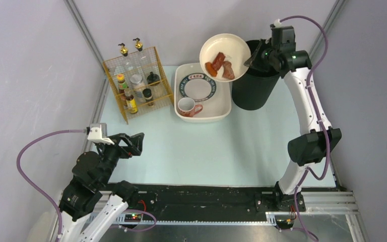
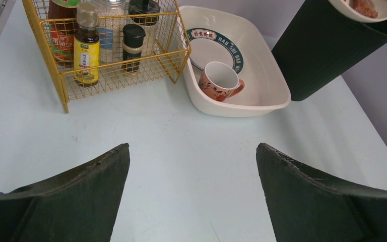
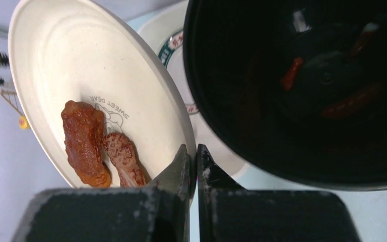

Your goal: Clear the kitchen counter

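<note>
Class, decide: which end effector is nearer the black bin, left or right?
Right. The right end effector grips a plate's rim just above the black bin; the left end effector hangs open over the kitchen counter's near-left part, well away.

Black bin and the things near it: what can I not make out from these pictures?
Black bin contents: right wrist view, the dark inside shows only dim reddish shapes.
White plate in the right gripper: left wrist view, cut off by the top edge.
Bottle labels in the yellow rack: print too small in every view; upper shelf cut off in the left wrist view.
</note>
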`<action>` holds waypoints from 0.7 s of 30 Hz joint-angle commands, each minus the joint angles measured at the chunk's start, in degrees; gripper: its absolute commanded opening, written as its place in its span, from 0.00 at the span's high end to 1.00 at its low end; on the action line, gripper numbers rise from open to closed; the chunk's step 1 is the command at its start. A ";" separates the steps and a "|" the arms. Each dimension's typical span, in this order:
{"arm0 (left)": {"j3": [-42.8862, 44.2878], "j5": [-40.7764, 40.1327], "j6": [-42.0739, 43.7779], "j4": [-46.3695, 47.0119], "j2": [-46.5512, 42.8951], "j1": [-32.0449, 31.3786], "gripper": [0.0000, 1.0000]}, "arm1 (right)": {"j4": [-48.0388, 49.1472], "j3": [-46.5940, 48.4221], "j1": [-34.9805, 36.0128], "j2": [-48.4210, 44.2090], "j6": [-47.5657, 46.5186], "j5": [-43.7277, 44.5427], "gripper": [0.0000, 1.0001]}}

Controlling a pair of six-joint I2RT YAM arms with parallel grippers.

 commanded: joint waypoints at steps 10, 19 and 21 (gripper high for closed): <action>-0.72 -0.14 -0.10 1.84 0.16 -0.10 0.02 | -2.33 20.19 -11.84 8.72 6.56 2.50 1.00; -0.67 -0.17 -0.11 1.79 0.66 -0.03 0.02 | 0.58 20.14 -16.77 9.84 5.57 8.80 1.00; -0.59 -0.08 -0.12 1.80 0.71 -0.04 0.02 | 0.88 19.94 -16.84 9.87 3.56 11.66 1.00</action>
